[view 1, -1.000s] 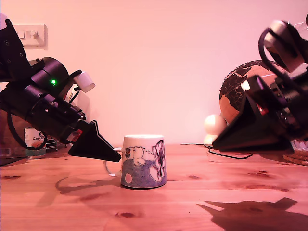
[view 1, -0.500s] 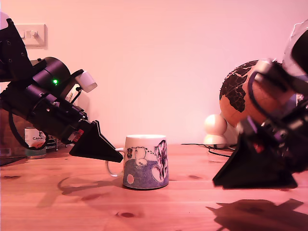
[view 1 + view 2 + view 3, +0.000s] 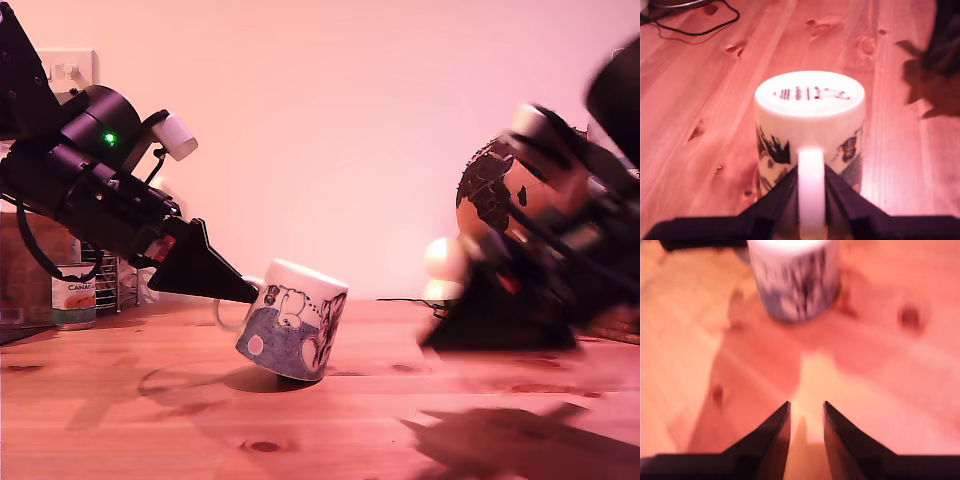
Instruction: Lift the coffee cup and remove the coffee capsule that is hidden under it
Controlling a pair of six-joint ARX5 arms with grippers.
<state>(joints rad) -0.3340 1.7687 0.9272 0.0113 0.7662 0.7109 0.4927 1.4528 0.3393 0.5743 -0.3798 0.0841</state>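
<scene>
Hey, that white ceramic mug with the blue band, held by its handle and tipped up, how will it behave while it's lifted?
The white ceramic mug looks rigid and fairly heavy. My first gripper pinches only its loop handle, so the mug may swing or slip. It is tilted with one edge near the wooden table; if dropped, it could chip.

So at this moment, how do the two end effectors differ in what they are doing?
My first end effector is shut on the handle of the coffee cup and holds it tilted, one side off the table; my second end effector holds nothing, its fingers slightly apart. The first touches the cup; the second is apart from it, pointing at it. In the exterior view the second is motion-blurred, the first sharp. Both have dark tapered fingers.
</scene>
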